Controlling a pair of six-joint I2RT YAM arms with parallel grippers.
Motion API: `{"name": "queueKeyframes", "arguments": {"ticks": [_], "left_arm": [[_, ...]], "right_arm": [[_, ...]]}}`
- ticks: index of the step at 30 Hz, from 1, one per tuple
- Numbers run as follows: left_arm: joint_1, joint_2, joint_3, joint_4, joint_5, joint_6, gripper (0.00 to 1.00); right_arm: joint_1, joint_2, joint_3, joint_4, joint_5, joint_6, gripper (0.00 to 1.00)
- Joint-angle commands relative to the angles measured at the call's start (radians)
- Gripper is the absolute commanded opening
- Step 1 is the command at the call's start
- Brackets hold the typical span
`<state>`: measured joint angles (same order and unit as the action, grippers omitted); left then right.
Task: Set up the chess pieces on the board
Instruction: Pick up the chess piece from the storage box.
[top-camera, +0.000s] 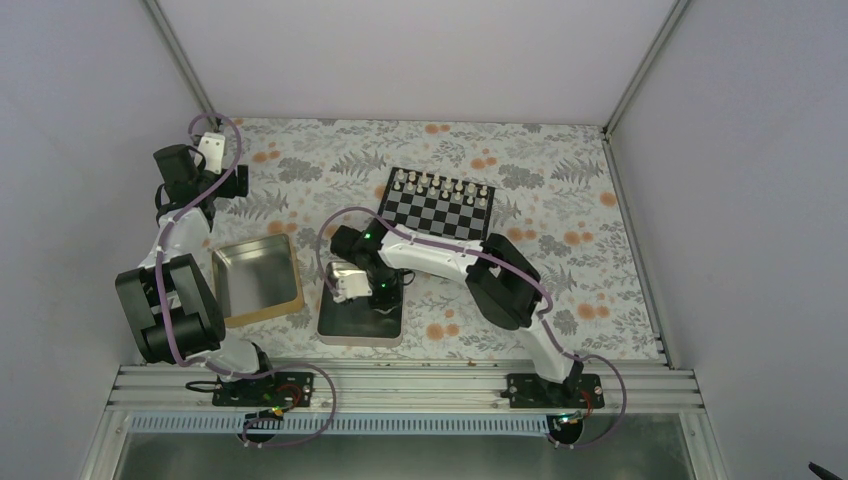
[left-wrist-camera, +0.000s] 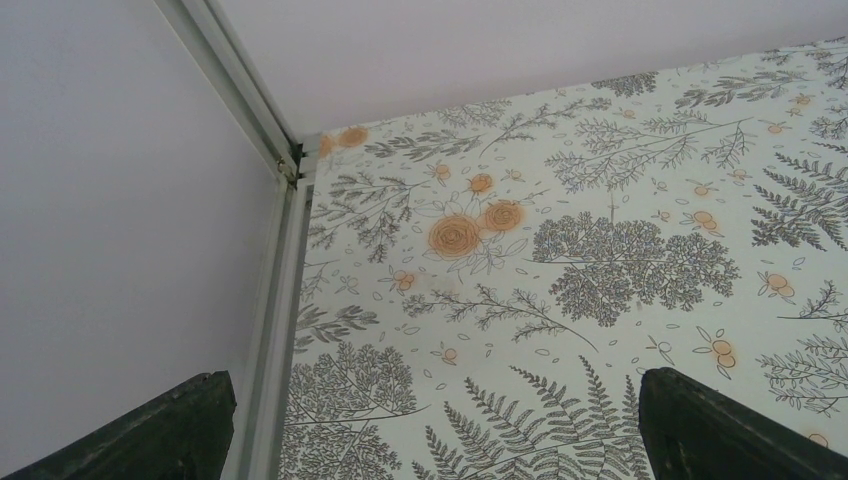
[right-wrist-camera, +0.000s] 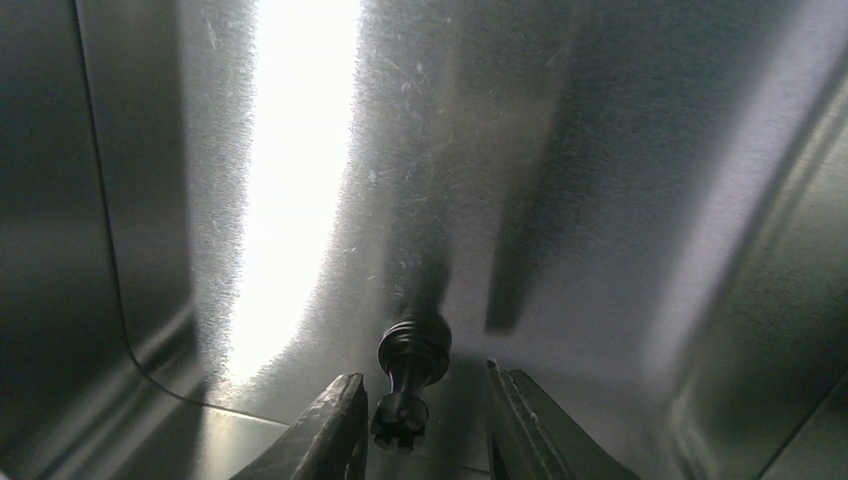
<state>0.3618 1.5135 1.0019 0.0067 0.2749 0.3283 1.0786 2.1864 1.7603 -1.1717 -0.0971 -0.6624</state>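
One piece (right-wrist-camera: 412, 362) between half-parted right fingers (right-wrist-camera: 325, 437)

My right arm (top-camera: 440, 258) lay stretched leftward from its base, elbow bent out on the right, forearm running across, wrist tipped down. My right gripper (right-wrist-camera: 422, 378) pointed steeply downward, its two fingers (right-wrist-camera: 330, 430) partly apart with a plain gap between them (not pressed together). My left arm (top-camera: 170, 300) stood folded at the left side, its upper links raised toward the far left. My left gripper (left-wrist-camera: 432, 400) was spread wide, each fingertip in a bottom corner of its wrist view.
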Motion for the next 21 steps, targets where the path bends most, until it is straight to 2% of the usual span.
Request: {"name": "queueKeyframes", "arguments": {"ticks": [1, 5, 8, 14, 21], "left_arm": [[0.006, -0.005, -0.003, 0.021, 0.023, -0.003, 1.00], [0.006, -0.004, -0.004, 0.022, 0.024, -0.003, 1.00], [0.006, -0.005, -0.004, 0.023, 0.023, -0.003, 1.00], [0.008, -0.004, -0.005, 0.023, 0.023, -0.003, 1.00], [0.011, -0.004, 0.000, 0.026, 0.023, -0.004, 1.00]], "right_arm": [[0.000, 0.019, 0.009, -0.006, -0.026, -0.005, 0.31], [0.000, 0.018, 0.014, -0.008, -0.024, -0.003, 0.17], [0.000, 0.016, 0.015, -0.012, -0.023, -0.001, 0.11], [-0.008, -0.004, 0.042, -0.031, 0.007, 0.003, 0.09], [-0.069, -0.024, 0.199, -0.085, 0.091, 0.002, 0.09]]}}
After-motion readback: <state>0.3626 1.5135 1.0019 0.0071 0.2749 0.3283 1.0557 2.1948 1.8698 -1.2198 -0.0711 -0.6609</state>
